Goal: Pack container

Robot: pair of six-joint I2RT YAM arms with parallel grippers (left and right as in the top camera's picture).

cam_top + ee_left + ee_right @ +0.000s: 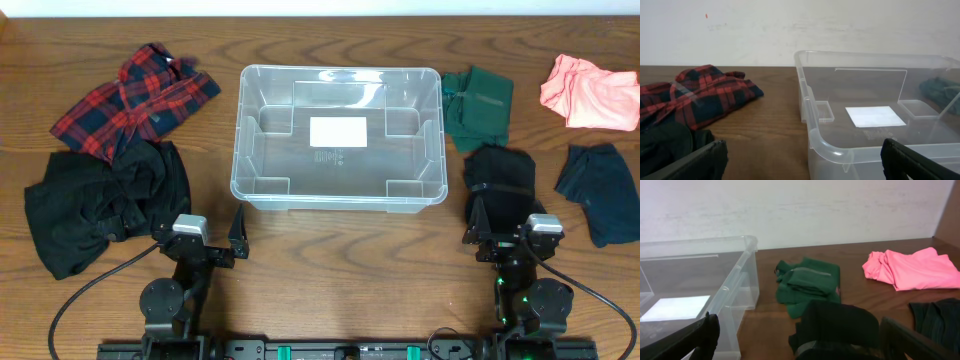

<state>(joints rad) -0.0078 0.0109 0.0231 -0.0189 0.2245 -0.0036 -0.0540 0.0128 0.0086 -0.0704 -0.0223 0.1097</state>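
- Both arms sit folded low at the near edge of the table (340, 270), bases close to the rail, wrists pointing away toward the far wall.
- The left gripper (200, 238) hangs well above the wood with its jaws spread wide and nothing between them. In the left wrist view its dark fingers (695, 162) show only at the two bottom corners.
- The right gripper (512, 238) is posed the same way, jaws wide apart and empty, with its fingers (912, 340) at the bottom corners of its own view.
- A black heap (95, 205) of cloth lies just beside the left gripper, on its outer side.
- A black folded garment (498, 180) lies directly ahead of the right gripper, close to its fingertips.
- A dark navy garment (600, 190) lies farther out to the right, apart from the black folded one.
- The container (238, 140) stands upright mid-table, ahead of and between the two arms, its near wall a little beyond the fingertips. A white label (338, 131) lies flat on its floor.
- A red plaid shirt (130, 95) sprawls behind the black heap, left of the container.
- A green garment (478, 100) lies just beside the container's far right corner.
- A pink garment (590, 92) lies crumpled at the far right, well apart from the container.
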